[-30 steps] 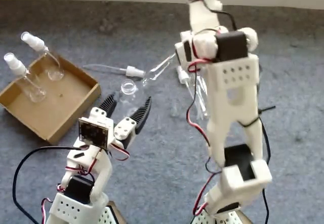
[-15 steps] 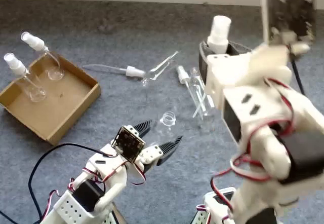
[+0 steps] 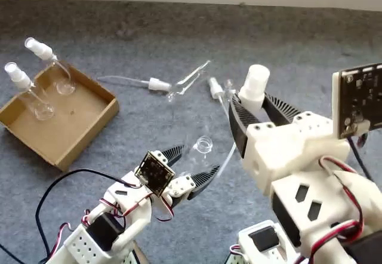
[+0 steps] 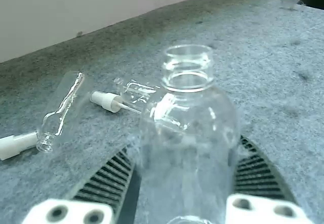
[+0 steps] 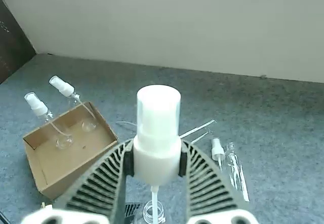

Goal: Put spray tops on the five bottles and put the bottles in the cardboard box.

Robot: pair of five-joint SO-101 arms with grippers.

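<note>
Right wrist view first: right hand (image 5: 154,152) closed on the collar of a white plastic spray top (image 5: 158,115), thin dip tube hanging down toward the mouth of a clear open-necked bottle (image 5: 152,213) below. Left hand (image 4: 185,176) clamped round that bottle's body, held upright and mouth up.

Judged to be the insertion step, with the tube not yet threaded. To do it well:
- Keep the tube plumb and centre its tip over the mouth before lowering.
- Hold the bottle steady.
- Seat the collar squarely, without tilting either part.
- Expect a slippery bottle, and grip no harder than needed.

Farther out in the same view: a brown cardboard box (image 5: 35,158) with two capped clear bottles (image 5: 38,110) leaning inside.

Left wrist view adds the bottle rim close up, and behind it an uncapped clear bottle lying down (image 4: 61,107) on the grey carpeted table (image 4: 283,57). High view alone gives the sideways relation: tube slanting from the right hand, its lower end near the left hand and apparently beside the neck, not in it.
</note>
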